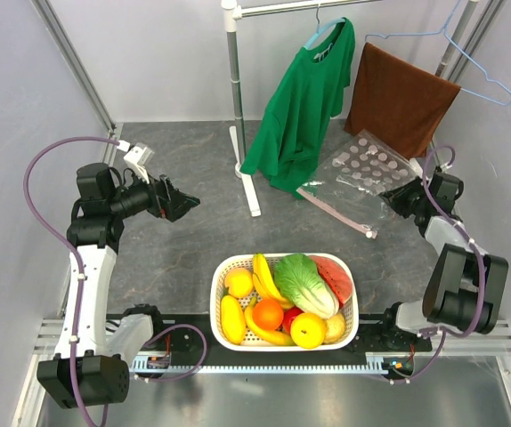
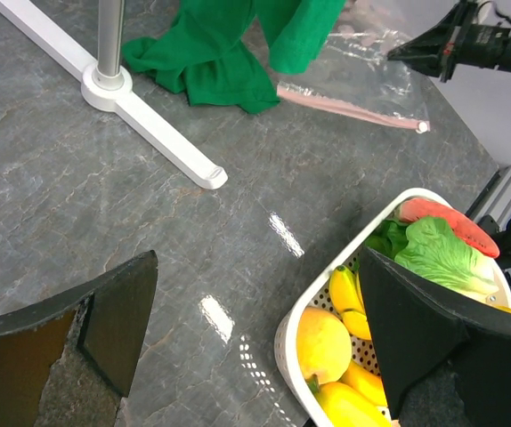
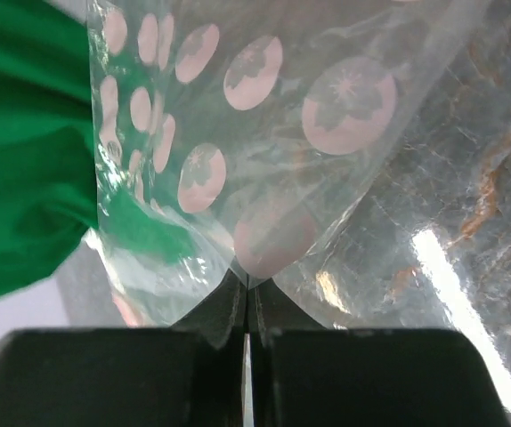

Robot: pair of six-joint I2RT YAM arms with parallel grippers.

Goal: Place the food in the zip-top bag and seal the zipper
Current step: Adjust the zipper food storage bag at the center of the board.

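R gripper (image 3: pixel 247 289) is pinched shut on an edge of the clear dotted zip-top bag (image 1: pixel 362 165), at the table's back right by a green shirt (image 1: pixel 304 98) — pink zipper (image 1: pixel 337 213) toward the white basket (image 1: pixel 214 307). L gripper (image 2: pixel 257 262) is wide open, empty. Cabbage (image 1: pixel 306 283), orange (image 1: pixel 268 313) and yellow fruit (image 1: pixel 309 330) sit in the basket.

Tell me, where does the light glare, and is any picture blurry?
Left wrist view: white glare patches on the shiny table. Right wrist view: another bright streak on the table; the zip-top bag, very close, looks slightly soft. Top external view: even light, sharp.
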